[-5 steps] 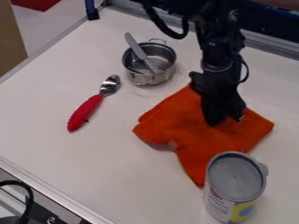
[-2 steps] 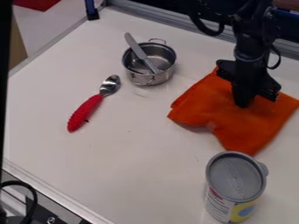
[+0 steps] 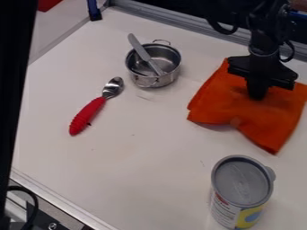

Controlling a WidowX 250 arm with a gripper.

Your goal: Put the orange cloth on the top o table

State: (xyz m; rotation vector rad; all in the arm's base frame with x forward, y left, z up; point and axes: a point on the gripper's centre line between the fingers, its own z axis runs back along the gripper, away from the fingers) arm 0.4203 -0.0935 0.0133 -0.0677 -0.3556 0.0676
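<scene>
The black gripper (image 3: 258, 93) hangs at the upper right, its tip down on the orange cloth (image 3: 264, 123). The cloth lies spread and slightly rumpled on the right side of the white table (image 3: 138, 166), its lower corner pointing toward the can. The gripper covers part of the cloth's upper area, and whether it pinches the fabric is hidden.
A can with a grey lid (image 3: 242, 183) stands at the lower right, below the cloth. A small metal pot (image 3: 157, 80) holding a knife (image 3: 142, 53) is at upper centre. Left of it lies a red-handled spoon (image 3: 87, 115). A black upright shape covers the left edge.
The gripper has moved right and a little toward the back. The orange cloth has shifted the same way with it, away from the can, and turned slightly.
</scene>
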